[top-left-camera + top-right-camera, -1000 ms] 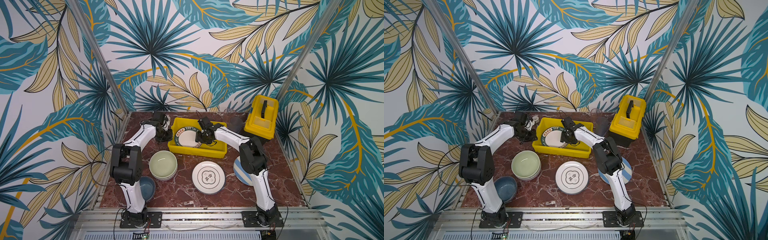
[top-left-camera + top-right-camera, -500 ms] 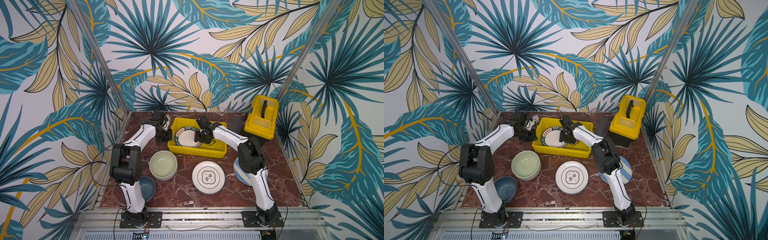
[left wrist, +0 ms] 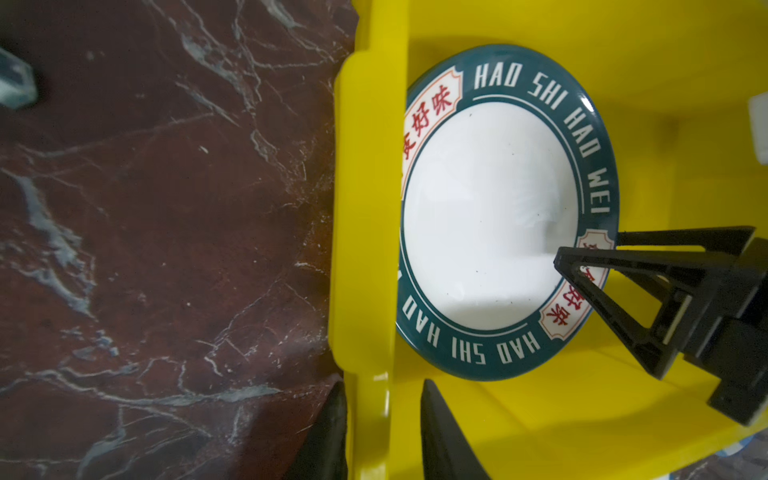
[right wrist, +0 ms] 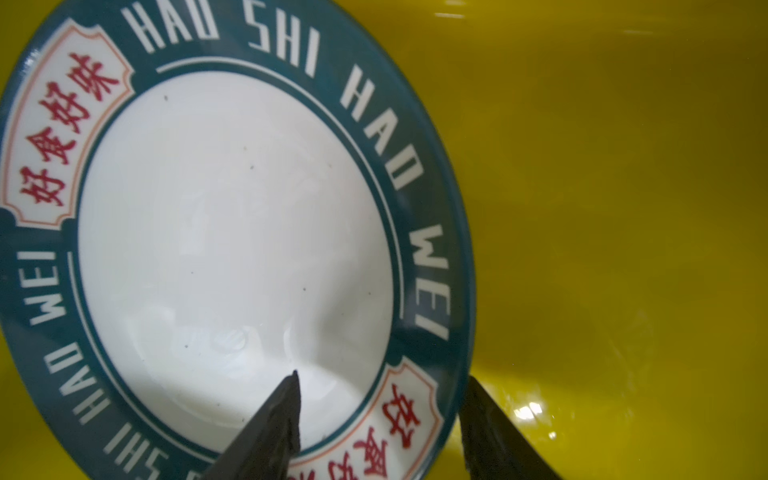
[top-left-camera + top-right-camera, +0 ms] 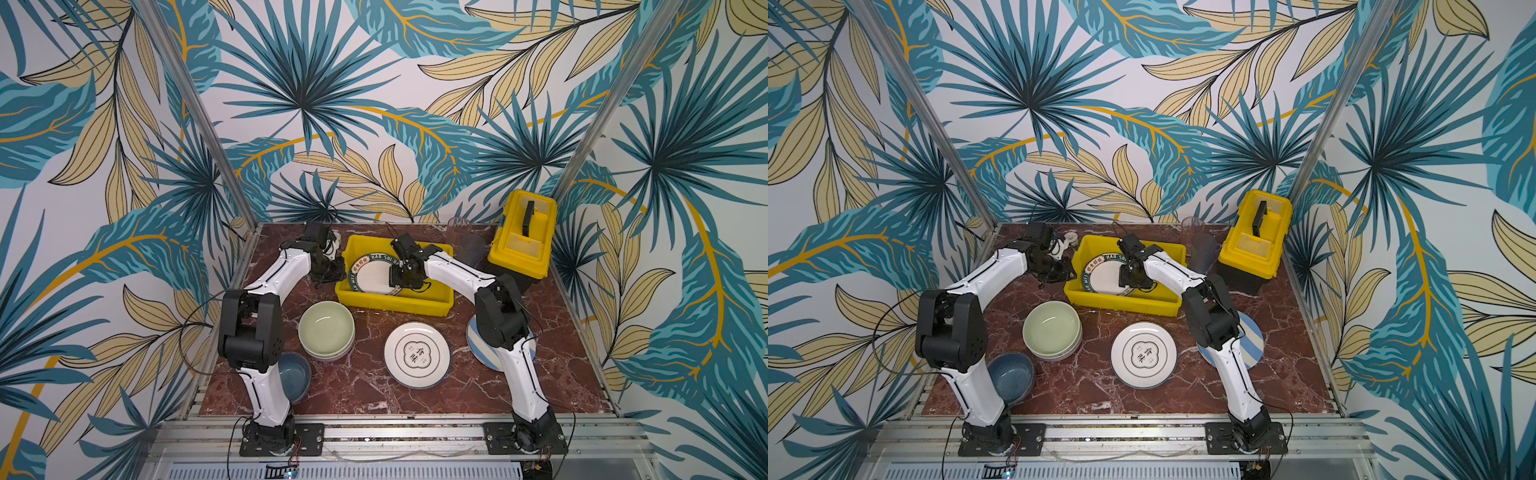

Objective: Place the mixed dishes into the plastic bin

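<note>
"At the far side of the red marble tabletop (image 5: 365,386), what is recorded?" asks the clerk.

"Noted," the inspector answers. "The round white plate with a dark green band (image 5: 372,276) lies inside the shallow bright yellow plastic bin (image 5: 395,305), towards its left wall. The right gripper (image 4: 382,377) holds its jaws spread either side of the plate's edge, pinching nothing. The left gripper (image 3: 382,381) stands astride the bin's left wall, jaws parted, with a gap on the inner side."

"Step in hand?"

"Judged: a grasp of that plate, the only dish in the bin. The next move calls for closing the right jaws on the rim. On the tabletop wait stacked pale green bowls (image 5: 326,330), a blue bowl (image 5: 295,374), a white plate with a central emblem (image 5: 417,354), a blue-and-cream striped plate (image 5: 1252,338) and two clear plastic tumblers (image 5: 471,249)."

"Writing?"

"The green band reads 'HAO SHI HAO WEI' in white capitals, with red Chinese characters in cream panels. The emblem holds the characters 食 and 味. No brand seen."
</note>
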